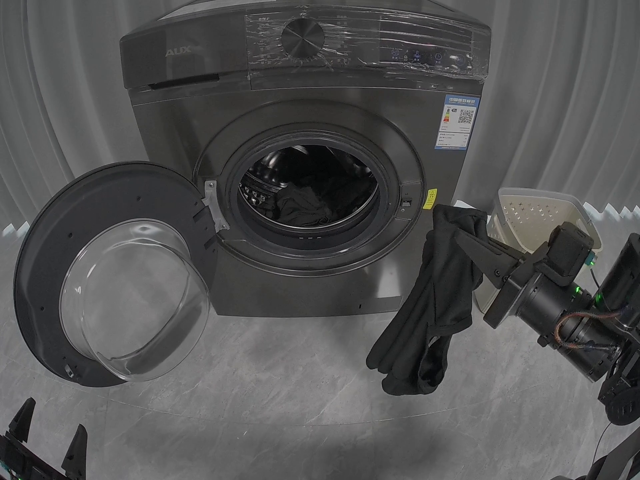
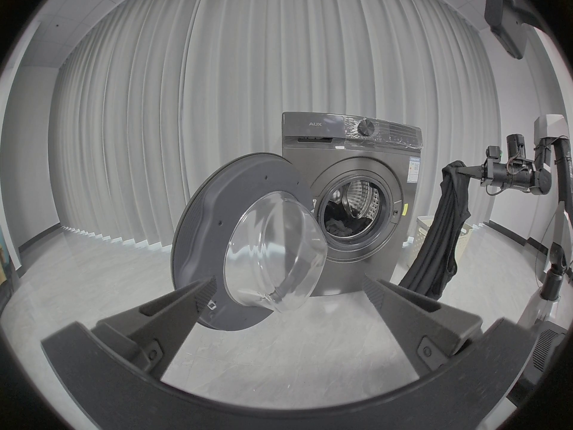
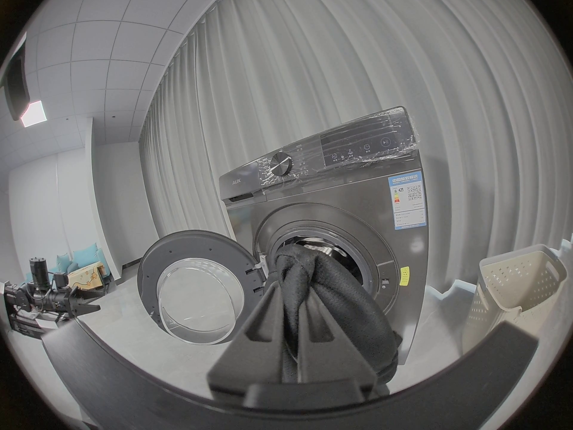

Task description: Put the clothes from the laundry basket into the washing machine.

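A grey front-loading washing machine (image 1: pixel 300 101) stands ahead with its round door (image 1: pixel 113 275) swung wide to the left. Dark clothes (image 1: pixel 303 205) lie inside the drum. My right gripper (image 1: pixel 467 238) is shut on a black garment (image 1: pixel 433 301), which hangs down to the right of the drum opening, above the floor. The same black garment (image 3: pixel 334 300) drapes over the shut fingers (image 3: pixel 268 335) in the right wrist view. A cream laundry basket (image 1: pixel 533 218) sits on the floor right of the machine, behind that arm. My left gripper (image 1: pixel 47 428) is open, low at the front left.
Grey stone floor (image 1: pixel 287 368) spreads in front of the machine. White curtains (image 1: pixel 573 101) hang behind it. The open door (image 2: pixel 245 240) takes up room on the left side.
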{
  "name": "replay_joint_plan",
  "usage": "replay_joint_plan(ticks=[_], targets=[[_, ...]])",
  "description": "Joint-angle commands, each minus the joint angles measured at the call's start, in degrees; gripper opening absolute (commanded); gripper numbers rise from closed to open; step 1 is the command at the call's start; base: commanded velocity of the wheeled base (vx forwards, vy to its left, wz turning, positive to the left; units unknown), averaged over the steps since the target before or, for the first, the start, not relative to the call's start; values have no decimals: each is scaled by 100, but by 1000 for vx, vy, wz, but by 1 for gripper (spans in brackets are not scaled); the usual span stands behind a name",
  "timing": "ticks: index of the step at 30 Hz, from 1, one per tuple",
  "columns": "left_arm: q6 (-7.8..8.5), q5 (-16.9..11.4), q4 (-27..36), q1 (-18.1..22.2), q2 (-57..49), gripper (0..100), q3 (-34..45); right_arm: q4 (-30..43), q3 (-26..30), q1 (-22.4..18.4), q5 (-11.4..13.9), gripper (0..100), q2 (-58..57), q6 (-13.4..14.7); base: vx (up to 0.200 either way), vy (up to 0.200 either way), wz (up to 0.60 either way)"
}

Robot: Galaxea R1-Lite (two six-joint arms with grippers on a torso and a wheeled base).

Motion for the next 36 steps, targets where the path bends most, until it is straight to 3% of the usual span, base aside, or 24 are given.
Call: replay_joint_plan(ticks=[1,15,19,30,36], targets=[[4,1,0,0,-96,100,92,-1,-1,0,1,0,4,2,0,0,0],[-75,-8,0,9,-96,100,92,-1,-1,9,1,0,4,11,29,0,0],[-57,-8,0,0,-96,100,92,-1,8,9,1,0,4,11,200,0,0],[-5,-8,-9,9,-96,100,92,7,61,17,1,0,13,2,0,0,0],[31,-17,-9,18,-96,100,92,113,-176,246,10,0,162,2,0,0,0]])
